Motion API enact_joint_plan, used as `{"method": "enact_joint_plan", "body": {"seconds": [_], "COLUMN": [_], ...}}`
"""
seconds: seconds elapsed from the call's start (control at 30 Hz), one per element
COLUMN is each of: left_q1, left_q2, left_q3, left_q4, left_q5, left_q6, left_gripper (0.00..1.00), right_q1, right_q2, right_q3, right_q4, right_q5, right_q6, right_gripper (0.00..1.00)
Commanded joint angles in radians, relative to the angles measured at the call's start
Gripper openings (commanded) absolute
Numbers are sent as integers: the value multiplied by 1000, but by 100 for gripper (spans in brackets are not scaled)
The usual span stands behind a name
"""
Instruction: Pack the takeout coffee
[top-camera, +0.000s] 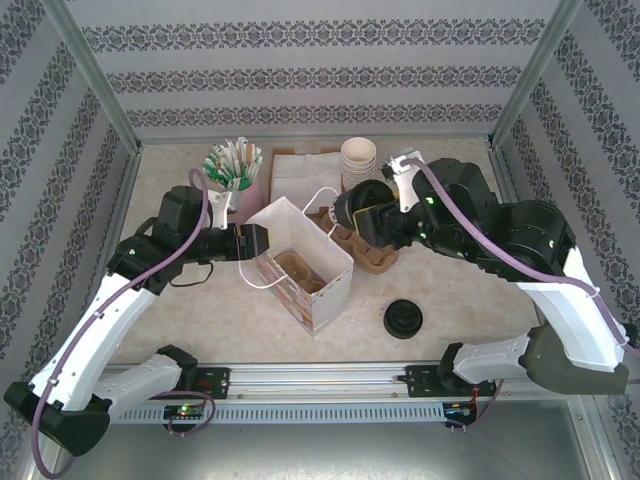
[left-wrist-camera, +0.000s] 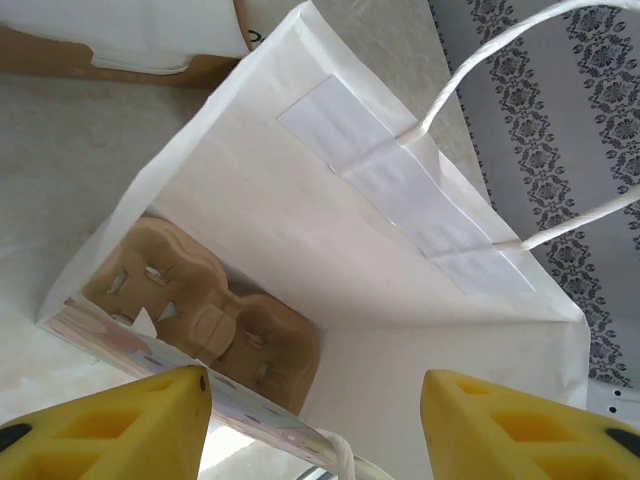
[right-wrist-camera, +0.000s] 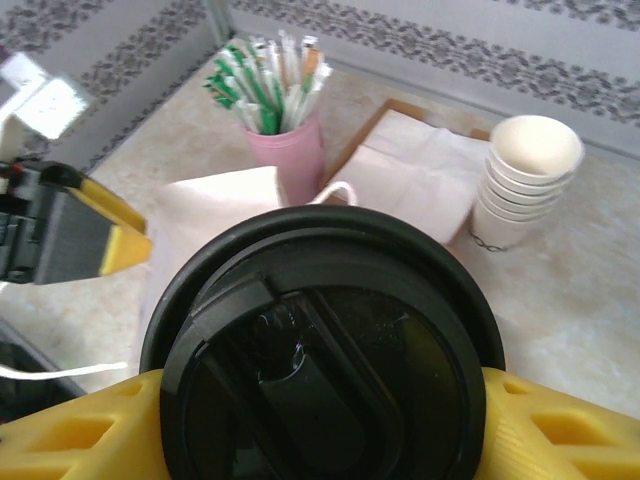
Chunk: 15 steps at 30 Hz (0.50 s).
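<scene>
Right gripper (right-wrist-camera: 320, 430): clenched on the coffee (right-wrist-camera: 320, 330), with one yellow finger on each side of the cup just under the black lid. A side grip like this probably leaves the lid free and the cup's base clear for lowering.
Coffee: off the table, beside the right edge of the bag (top-camera: 335, 285) and above the spare carriers (top-camera: 378, 258) lying there. It is not yet over the bag's mouth. Its tilt is hard to judge.
Bag: white paper, standing open in the middle of the table with its handles up. A brown carrier (left-wrist-camera: 200, 310) lies on its floor, wells facing up, likely the seat meant for the cup.
Left gripper (left-wrist-camera: 315, 430): fingers apart at the bag's left rim, pinching nothing. Whether it touches the paper I cannot tell. It seems posted there to steady the bag and keep the mouth wide.
Behind the bag: a stack of cups (top-camera: 358, 160), a pink pot of stirrers (top-camera: 232, 178) and flat bags (top-camera: 300, 172).
Near edge: a loose lid (top-camera: 403, 319), well apart from the bag.
</scene>
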Motion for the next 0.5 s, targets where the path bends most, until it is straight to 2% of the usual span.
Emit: {"method": "enact_joint_plan", "body": {"seconds": [0.0,0.27,0.47], "left_q1": [-33,-54,-54], "left_q2": [-29,-73,-87], "left_q3": [-16,-27,-3], "left_q4": [28,-6,-60], "left_q5": [-14,-54,-138], "left_q6": [-35,-39,-10], "left_gripper": [58,58,58], "right_q1": [39,132,190], "right_q2": [30,104,179], "right_q3": [41,74,160], "right_q4": [28,-7,-74], "right_q5": [-25,-18,11], "right_q6": [-18,12,15], "right_gripper": [60,60,61]}}
